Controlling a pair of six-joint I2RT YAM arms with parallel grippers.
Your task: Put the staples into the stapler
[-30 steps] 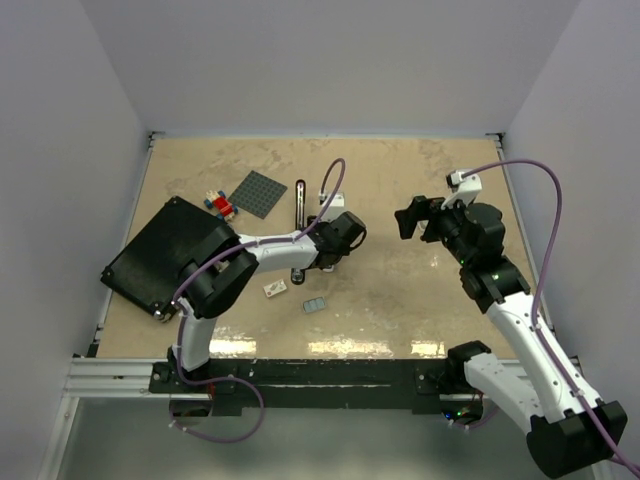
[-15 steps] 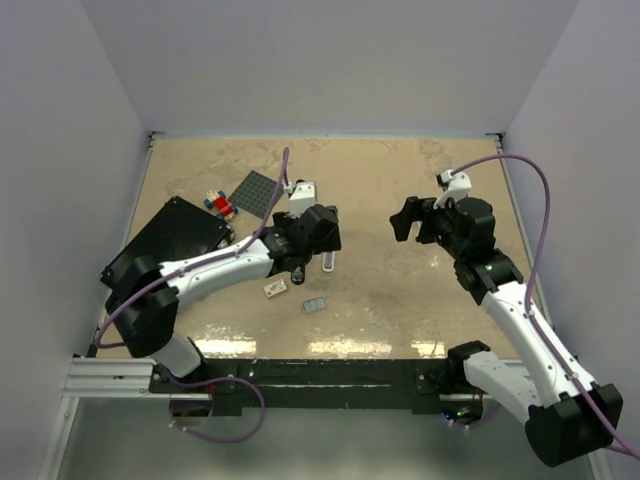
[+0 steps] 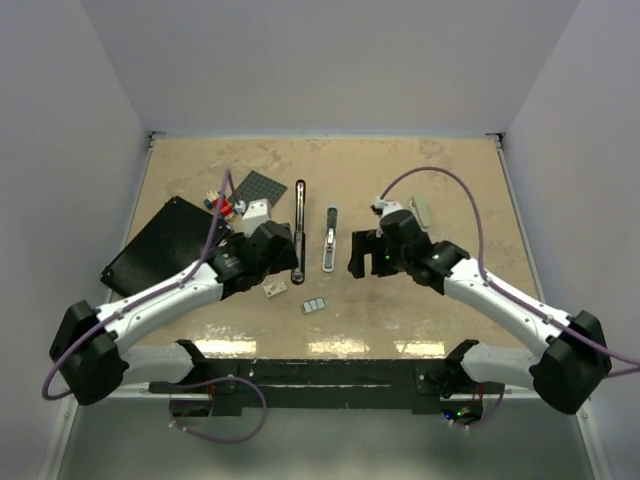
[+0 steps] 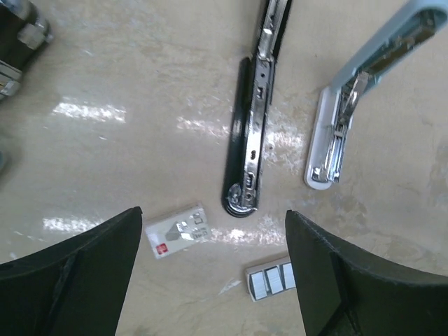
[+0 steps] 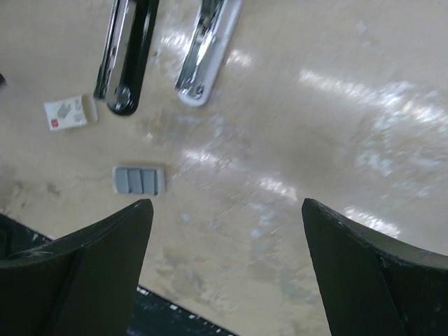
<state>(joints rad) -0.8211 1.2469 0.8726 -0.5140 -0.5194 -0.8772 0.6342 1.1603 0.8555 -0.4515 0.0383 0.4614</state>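
Note:
Two stapler bodies lie side by side mid-table. One is a long black one (image 3: 299, 228) (image 4: 252, 133) (image 5: 129, 49) with a bare metal channel. To its right is a shorter pale blue and white one (image 3: 329, 240) (image 4: 343, 126) (image 5: 206, 49). The staples (image 3: 314, 305) (image 4: 269, 281) (image 5: 140, 180), a small grey-blue ribbed block, lie nearer the front, beside a little white box (image 3: 275, 289) (image 4: 178, 229) (image 5: 68, 112). My left gripper (image 3: 283, 256) (image 4: 213, 276) hovers open over box and staples. My right gripper (image 3: 360, 255) (image 5: 227, 266) is open, right of the staplers, holding nothing.
A black flat board (image 3: 165, 250) lies at the left edge. Behind it sit a grey studded baseplate (image 3: 258, 190) and a few coloured bricks (image 3: 218, 203). The table's front edge shows dark in the right wrist view.
My left gripper opened, left the pale stapler on the table right of the black one, and drew back left. My right arm swung left and down toward the table's middle.

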